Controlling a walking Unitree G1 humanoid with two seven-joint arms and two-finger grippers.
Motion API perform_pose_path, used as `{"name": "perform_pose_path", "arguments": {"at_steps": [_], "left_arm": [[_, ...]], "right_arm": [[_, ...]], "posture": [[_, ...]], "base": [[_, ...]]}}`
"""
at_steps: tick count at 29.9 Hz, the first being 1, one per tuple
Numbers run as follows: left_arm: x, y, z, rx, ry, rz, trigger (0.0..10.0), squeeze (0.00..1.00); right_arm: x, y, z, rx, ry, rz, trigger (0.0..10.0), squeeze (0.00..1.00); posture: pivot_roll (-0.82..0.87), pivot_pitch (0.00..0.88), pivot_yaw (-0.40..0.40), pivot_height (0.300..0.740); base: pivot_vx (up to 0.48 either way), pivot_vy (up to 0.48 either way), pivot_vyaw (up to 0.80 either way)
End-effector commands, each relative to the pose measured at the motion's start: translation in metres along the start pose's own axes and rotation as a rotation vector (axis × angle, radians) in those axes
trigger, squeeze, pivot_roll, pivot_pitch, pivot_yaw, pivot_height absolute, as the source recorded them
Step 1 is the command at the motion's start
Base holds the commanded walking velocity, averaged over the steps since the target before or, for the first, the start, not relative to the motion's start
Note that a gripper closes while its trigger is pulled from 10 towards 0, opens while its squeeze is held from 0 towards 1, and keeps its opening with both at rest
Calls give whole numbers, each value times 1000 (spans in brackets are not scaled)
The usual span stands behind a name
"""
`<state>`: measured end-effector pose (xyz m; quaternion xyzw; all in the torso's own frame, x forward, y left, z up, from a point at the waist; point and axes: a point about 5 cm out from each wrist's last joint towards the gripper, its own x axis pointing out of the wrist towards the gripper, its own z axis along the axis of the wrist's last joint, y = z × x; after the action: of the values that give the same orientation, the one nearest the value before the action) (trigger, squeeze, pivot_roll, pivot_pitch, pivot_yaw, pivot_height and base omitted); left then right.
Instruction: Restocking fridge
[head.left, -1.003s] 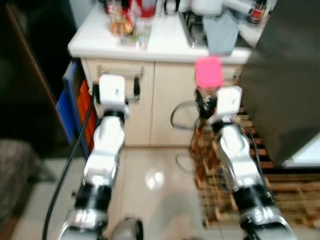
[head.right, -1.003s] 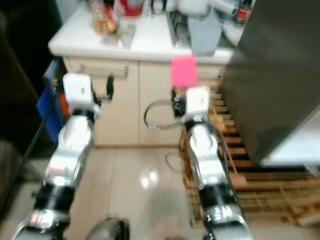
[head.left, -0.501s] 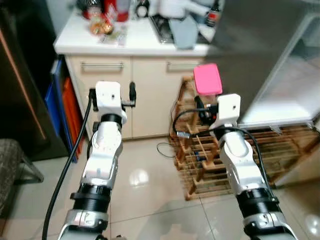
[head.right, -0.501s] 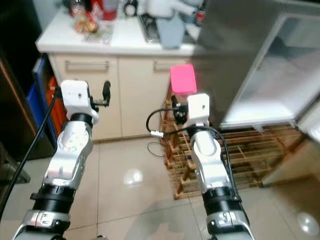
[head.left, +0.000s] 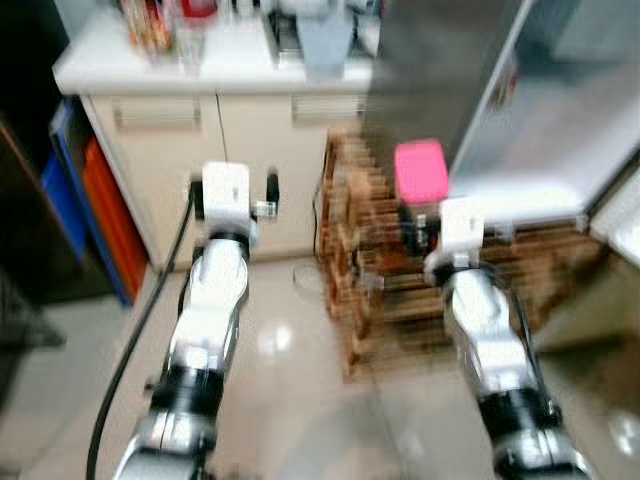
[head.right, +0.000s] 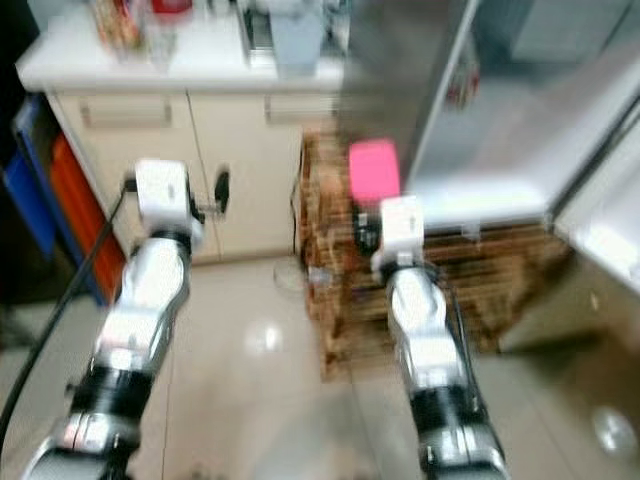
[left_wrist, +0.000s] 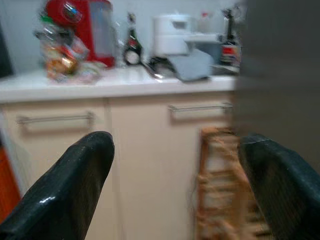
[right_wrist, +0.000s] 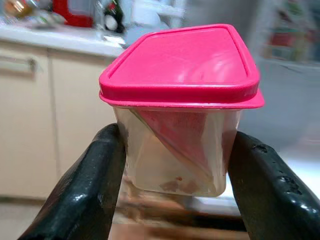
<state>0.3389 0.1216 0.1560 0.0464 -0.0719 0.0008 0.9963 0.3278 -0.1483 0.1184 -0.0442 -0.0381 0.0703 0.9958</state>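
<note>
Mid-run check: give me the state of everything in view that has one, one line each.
pink-lidded container: lid on, upright, clamped between the fingers.
right gripper: shut on the container, held out toward the fridge.
left gripper: open, holding nothing, raised.
fridge door: open, pale interior showing beside it.
cabinet doors: both shut.
wooden rack: standing on the floor between cabinet and fridge.

We see a clear plastic container (right_wrist: 177, 130) with a pink lid (right_wrist: 182, 62), upright, clamped between the right gripper's (right_wrist: 175, 195) two black fingers (right_wrist: 87, 185). It is held near the open fridge (head.left: 560, 110), in front of its compartment.
</note>
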Motion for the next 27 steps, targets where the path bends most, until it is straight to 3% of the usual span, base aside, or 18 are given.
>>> {"name": "perform_pose_path", "arguments": {"at_steps": [1, 5, 13, 22, 27], "left_arm": [[3, -3, 4, 15, -12, -14, 10000, 0], [6, -2, 6, 25, -20, -21, 10000, 0], [13, -4, 12, 33, -54, -43, 10000, 0], [9, -7, 5, 27, -32, -40, 10000, 0], [10, -5, 4, 43, -36, -55, 10000, 0]], "right_arm": [[3, -1, 6, -14, -20, -2, 0, 0], [6, -1, 6, -13, -19, -10, 0, 0], [6, 1, 2, -21, -6, -2, 0, 0], [5, 4, 0, -23, -2, 10, 0, 0], [4, 8, -1, -16, -2, 13, 0, 0]], "posture": [[-58, 0, -31, 740], [-55, 0, -24, 740], [-55, 0, -29, 740], [-57, 0, -32, 740], [-54, 0, -20, 740]], "base": [[0, -431, 0], [0, -430, 0], [0, -430, 684], [27, -427, 0], [103, 0, 0]]}}
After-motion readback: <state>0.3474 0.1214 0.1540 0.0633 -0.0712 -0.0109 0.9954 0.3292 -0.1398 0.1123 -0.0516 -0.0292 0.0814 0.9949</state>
